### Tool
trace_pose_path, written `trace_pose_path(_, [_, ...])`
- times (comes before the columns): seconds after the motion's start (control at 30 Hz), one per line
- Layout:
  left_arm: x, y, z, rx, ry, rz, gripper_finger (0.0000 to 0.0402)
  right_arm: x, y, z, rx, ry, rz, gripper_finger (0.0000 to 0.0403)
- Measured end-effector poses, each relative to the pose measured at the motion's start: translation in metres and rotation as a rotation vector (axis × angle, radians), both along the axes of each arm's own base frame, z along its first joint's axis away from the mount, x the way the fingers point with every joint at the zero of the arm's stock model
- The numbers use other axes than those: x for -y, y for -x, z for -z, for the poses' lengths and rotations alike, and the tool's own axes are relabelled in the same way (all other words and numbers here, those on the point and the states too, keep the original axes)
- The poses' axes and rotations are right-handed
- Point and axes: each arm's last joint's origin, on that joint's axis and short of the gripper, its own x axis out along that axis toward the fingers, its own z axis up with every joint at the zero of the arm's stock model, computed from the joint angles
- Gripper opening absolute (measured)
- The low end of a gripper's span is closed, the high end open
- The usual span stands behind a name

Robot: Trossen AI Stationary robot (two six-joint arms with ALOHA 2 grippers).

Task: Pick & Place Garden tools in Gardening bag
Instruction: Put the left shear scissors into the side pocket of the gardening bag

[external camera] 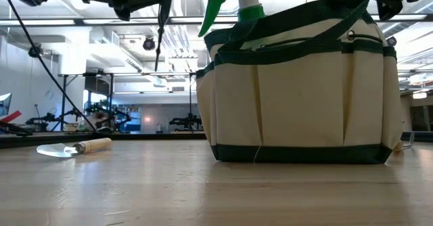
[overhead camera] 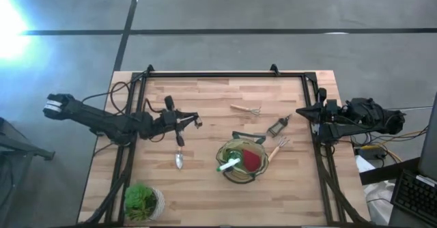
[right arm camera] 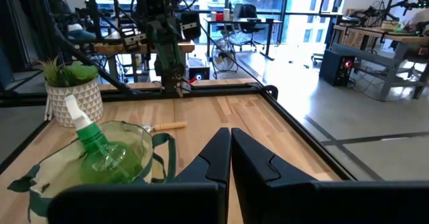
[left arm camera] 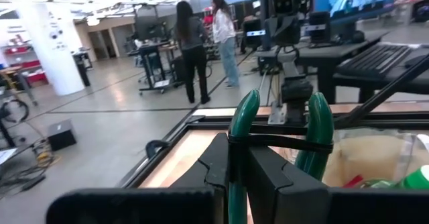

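Tools on the table (overhead camera: 212, 98) number perhaps four; left hand (overhead camera: 196, 121) grips pruners (left arm camera: 281, 140).

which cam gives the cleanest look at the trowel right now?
High view: the trowel lies partly hidden on the table, below the left gripper, left of the gardening bag. Low view shows it side-on, far off. Right wrist view catches only its handle. Left wrist view misses it.

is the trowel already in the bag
No, the trowel lies on the bare table to the left of the bag, apart from it, below the left gripper.
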Motion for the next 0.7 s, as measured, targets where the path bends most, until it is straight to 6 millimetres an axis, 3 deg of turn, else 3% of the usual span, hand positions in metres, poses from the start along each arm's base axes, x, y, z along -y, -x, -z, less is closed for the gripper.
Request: trace_pose_path(0.7, [0.0017, -0.0009, -0.0022, 0.050, -0.013, 0.197, 0.0026, 0.0000, 0.0000, 0.0000, 0.000, 0.000, 0.000, 0.0008])
